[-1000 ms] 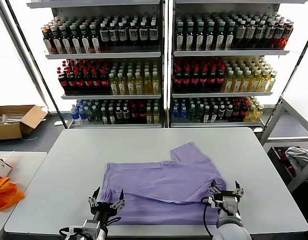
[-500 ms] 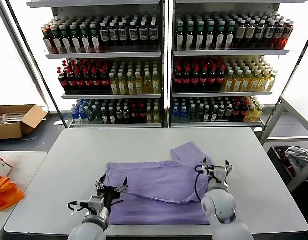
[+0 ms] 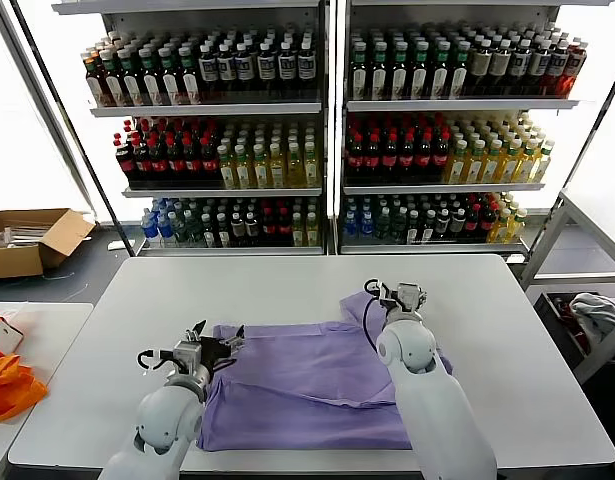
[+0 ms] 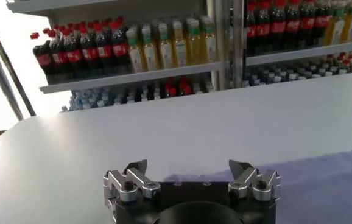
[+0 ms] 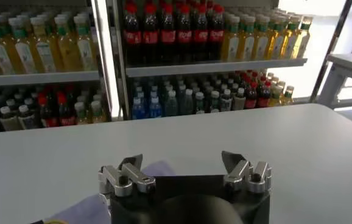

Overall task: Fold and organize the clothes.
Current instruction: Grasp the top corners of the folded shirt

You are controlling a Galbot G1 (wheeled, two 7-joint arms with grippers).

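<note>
While both claws hover spread over the lavender soft-fabric T-shirt [image 3: 322, 385], left gripper [image 3: 209, 342] far-left, right gripper [image 3: 394, 296] far-right, uneven pinches could bunch it.

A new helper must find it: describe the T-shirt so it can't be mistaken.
On the grey table before the drink shelves, near its front edge, lies the T-shirt. It is the only lavender cloth, spread flat, one short sleeve pointing toward the shelves.

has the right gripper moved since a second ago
Yes. The right gripper went from the table's near edge, across the T-shirt, toward the shelves.
</note>
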